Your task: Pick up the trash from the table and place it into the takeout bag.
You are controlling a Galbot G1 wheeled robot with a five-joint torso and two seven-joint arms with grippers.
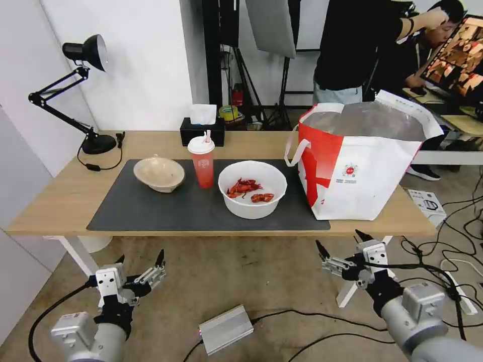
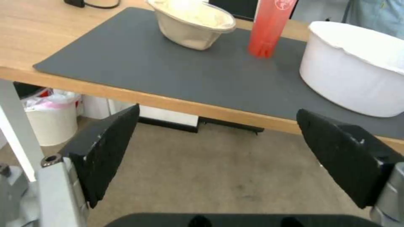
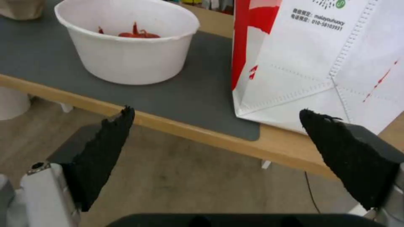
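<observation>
On the table (image 1: 60, 201), a dark grey mat (image 1: 166, 211) carries the trash: a beige pulp bowl (image 1: 159, 174) (image 2: 193, 22), a red drink cup with a white lid (image 1: 202, 162) (image 2: 269, 28), and a white round bowl holding red crayfish shells (image 1: 252, 189) (image 2: 358, 69) (image 3: 126, 41). The red-and-white takeout bag (image 1: 359, 161) (image 3: 320, 60) stands open at the table's right end. My left gripper (image 1: 140, 261) (image 2: 216, 121) hangs open below the front edge, left of centre. My right gripper (image 1: 340, 240) (image 3: 216, 121) is open below the edge, under the bag's near corner.
A black desk lamp (image 1: 83, 90) stands at the back left and a black tissue box (image 1: 203, 128) behind the cup. On the floor lie a grey power box (image 1: 225, 329) and cables (image 1: 453, 221). People stand behind the table at a screen.
</observation>
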